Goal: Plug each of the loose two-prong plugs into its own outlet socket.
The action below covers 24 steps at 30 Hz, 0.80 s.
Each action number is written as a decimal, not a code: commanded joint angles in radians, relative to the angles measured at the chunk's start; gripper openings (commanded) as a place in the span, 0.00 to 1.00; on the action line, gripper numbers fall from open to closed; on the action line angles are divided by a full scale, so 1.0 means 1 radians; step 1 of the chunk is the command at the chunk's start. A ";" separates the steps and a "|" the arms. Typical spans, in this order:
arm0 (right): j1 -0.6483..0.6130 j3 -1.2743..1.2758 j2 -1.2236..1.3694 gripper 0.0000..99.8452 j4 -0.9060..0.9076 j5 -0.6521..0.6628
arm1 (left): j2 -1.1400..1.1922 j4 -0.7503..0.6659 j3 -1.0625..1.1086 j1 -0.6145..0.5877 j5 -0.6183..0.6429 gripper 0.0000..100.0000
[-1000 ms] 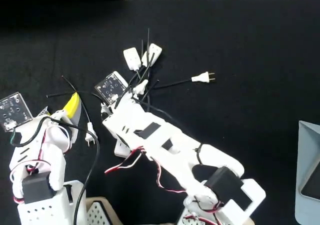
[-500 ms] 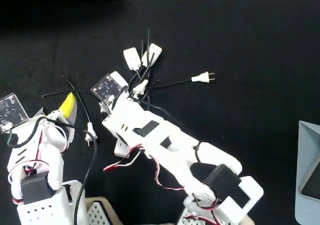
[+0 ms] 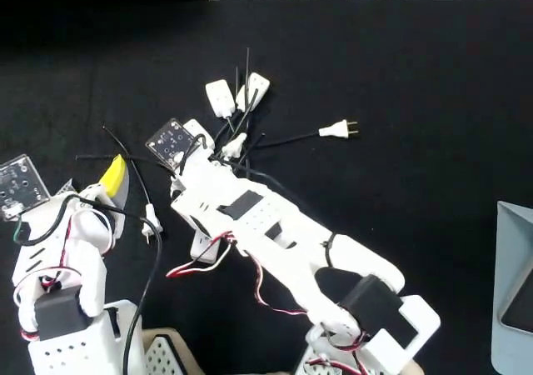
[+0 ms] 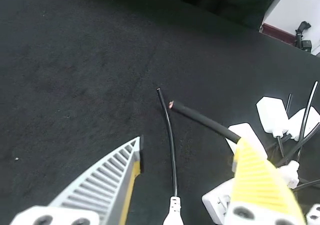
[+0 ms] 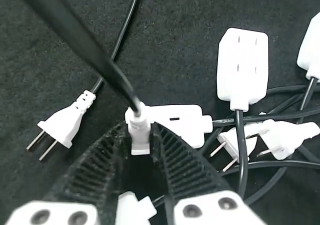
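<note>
Currently a white plug (image 5: 139, 135) on a thick black cord (image 5: 85, 50) is being clenched between the black fingers (image 5: 175, 157) of the right gripper (image 5: 140, 142), low over the black surface (image 5: 175, 25). Its body is being held right against one end of an outlet block (image 5: 182, 121); whether the prongs are seated cannot be told. A second outlet block (image 5: 243, 65) is being left free just beyond, slots up. Beside its cord a loose plug (image 5: 289, 134) is being left lying flat, prongs bare. In the high view a far plug (image 3: 336, 129) is being left well apart from the cluster, prongs pointing away from it. The left gripper (image 4: 189, 146) is being held released, grey and yellow fingers (image 4: 257, 177) spread wide, nothing being grasped. A thin cord (image 4: 169, 135) is being framed between them, ending at a small plug (image 4: 173, 212) on the surface near that gripper.
</note>
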 commanded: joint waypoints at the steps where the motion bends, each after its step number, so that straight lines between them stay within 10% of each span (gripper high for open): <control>1: 0.032 0.004 0.035 0.01 0.081 0.011 | -0.005 0.002 -0.013 0.061 -0.029 0.30; 24: 0.068 -0.177 0.166 0.01 0.315 -0.018 | -0.006 0.003 -0.143 -0.197 -0.048 0.30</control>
